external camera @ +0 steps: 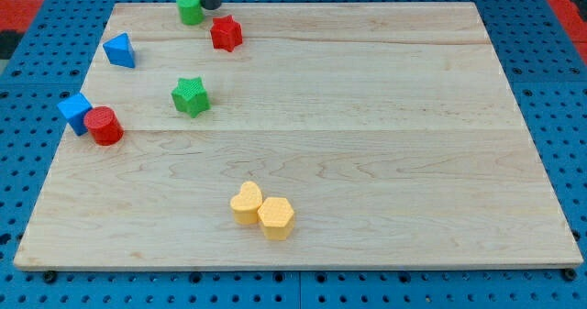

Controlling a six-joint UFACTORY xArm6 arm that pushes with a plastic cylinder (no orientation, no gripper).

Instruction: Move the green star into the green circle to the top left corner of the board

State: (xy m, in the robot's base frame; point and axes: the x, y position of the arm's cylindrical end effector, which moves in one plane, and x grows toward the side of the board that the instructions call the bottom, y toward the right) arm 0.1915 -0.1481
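The green star (191,96) lies on the left part of the wooden board (367,144), in its upper half. The green circle (190,8) stands near the board's top edge, left of centre. My tip (210,5) is at the view's top, just right of the green circle and close to it, above and left of the red star (226,33). The green star is well below the tip, with bare wood between them.
A blue triangle (119,50) lies at the upper left. A blue cube (75,112) and a red cylinder (105,126) touch near the left edge. A yellow heart (246,204) and a yellow hexagon (275,218) touch near the bottom.
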